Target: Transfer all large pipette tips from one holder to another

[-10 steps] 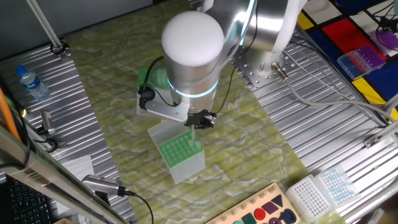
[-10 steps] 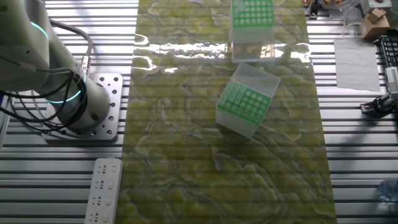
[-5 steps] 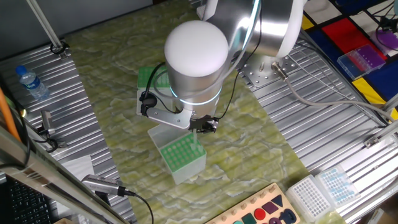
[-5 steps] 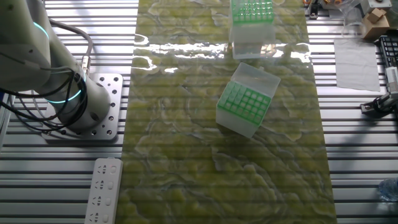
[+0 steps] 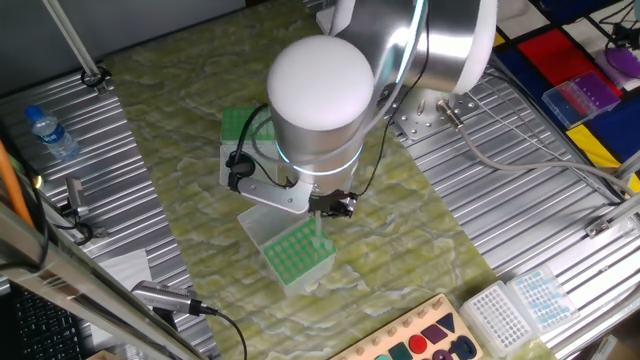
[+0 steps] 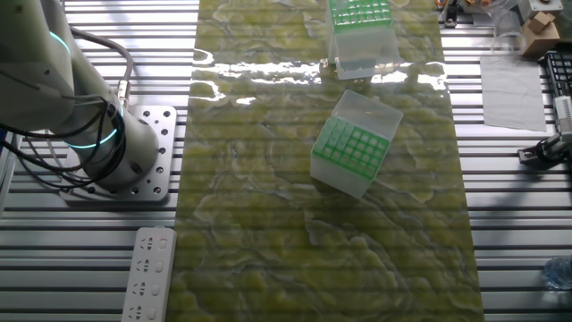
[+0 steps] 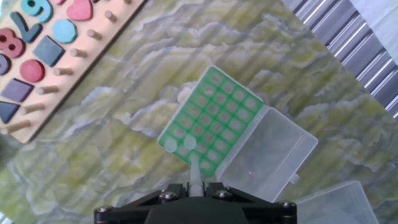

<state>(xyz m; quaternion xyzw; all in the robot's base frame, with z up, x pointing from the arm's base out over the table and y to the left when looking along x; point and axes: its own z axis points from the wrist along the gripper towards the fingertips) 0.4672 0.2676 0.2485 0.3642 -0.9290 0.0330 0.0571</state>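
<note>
My gripper [image 7: 196, 186] is shut on one large pipette tip [image 7: 194, 169], a pale tapered cone pointing down at the near edge of a holder's green rack [image 7: 210, 117]. Two more tips [image 7: 179, 144] sit in that rack's corner cells. Its clear lid [image 7: 268, 155] lies open beside it. In one fixed view the gripper [image 5: 331, 206] hangs just above this holder [image 5: 296, 255], under the arm's white dome. A second green holder [image 5: 236, 124] stands behind the arm. The other fixed view shows both holders [image 6: 351, 154] [image 6: 362, 25], and the gripper is out of its frame.
A wooden shape puzzle board [image 7: 37, 50] lies beyond the holder. White and blue tip racks [image 5: 515, 305] stand at the table's front right. A water bottle [image 5: 52, 133] is at the left. The robot base [image 6: 134, 156] is bolted beside the green mat.
The arm has shifted slightly forward and higher, keeping the held tip over the near holder's rack. The near holder has shifted and turned slightly; the other has stayed put.
</note>
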